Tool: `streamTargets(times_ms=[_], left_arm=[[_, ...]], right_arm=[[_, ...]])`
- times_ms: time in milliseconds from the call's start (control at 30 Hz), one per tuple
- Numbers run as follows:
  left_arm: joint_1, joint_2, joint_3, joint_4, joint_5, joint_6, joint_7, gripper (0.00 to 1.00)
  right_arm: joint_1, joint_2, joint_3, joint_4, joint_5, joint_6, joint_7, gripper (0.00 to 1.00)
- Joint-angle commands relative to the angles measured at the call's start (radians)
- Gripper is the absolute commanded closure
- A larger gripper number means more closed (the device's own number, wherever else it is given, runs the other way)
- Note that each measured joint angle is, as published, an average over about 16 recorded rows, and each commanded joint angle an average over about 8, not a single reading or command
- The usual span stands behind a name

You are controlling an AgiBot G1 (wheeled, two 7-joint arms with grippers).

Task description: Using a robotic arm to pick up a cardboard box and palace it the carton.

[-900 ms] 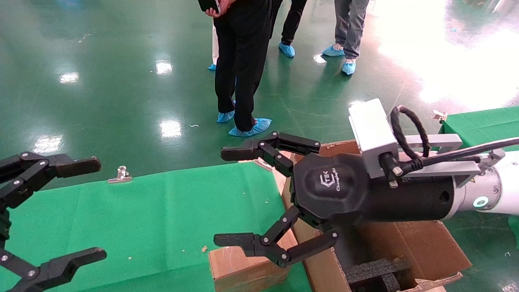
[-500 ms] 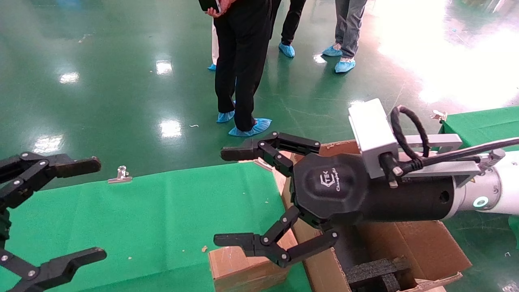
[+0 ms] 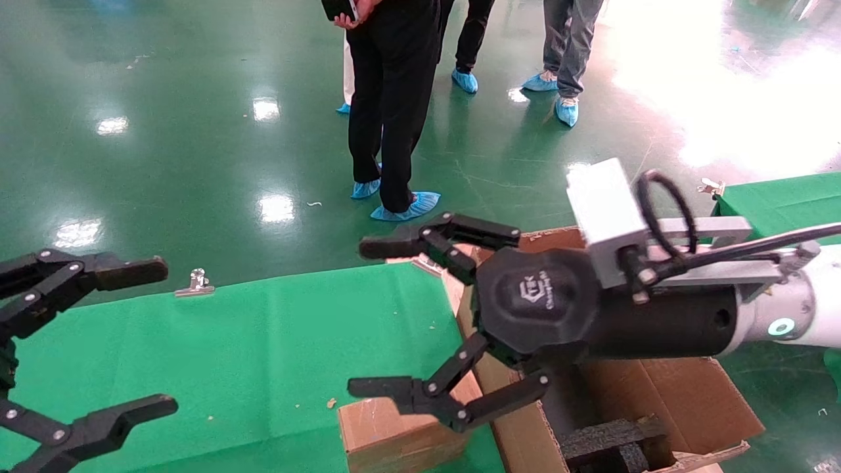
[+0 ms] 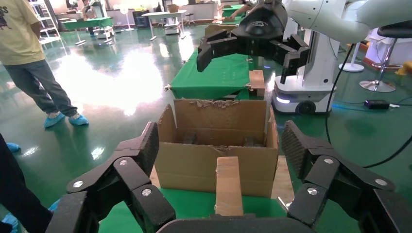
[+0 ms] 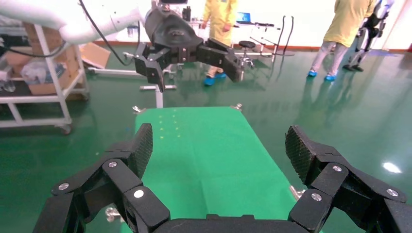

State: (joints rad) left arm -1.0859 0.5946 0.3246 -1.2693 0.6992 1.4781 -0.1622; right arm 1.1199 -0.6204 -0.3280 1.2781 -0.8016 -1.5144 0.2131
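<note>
Little moved; cardboard box points lengthwise toward carton.

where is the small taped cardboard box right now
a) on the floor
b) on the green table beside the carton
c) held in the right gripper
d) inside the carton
b: the cardboard box lies on the green table against the carton; the right gripper hangs open above it, empty.

Small brown taped cardboard box lying flat on green cloth, touching the left wall of large open ragged-flapped carton, black foam blocks inside
</note>
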Motion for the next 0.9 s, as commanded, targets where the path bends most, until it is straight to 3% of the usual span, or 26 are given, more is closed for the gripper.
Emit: streamTargets(times_ms=[33,500,900], left_arm=[[0.0,0.0,0.0,0.0,0.0,0.0,0.0,1.0],[0.0,0.0,0.0,0.0,0.0,0.0,0.0,1.0],[0.0,0.0,0.001,0.0,0.0,0.0,0.0,1.0]], right_arm=[[0.007,0.001,-0.009,0.0,-0.015,-0.003,0.008,0.0],[0.28,-0.126,-0.316,-0.098,-0.421,-0.069,0.03,0.0],[0.439,-0.23,-0.522,-0.197,-0.572,-0.068,-0.014,0.0]])
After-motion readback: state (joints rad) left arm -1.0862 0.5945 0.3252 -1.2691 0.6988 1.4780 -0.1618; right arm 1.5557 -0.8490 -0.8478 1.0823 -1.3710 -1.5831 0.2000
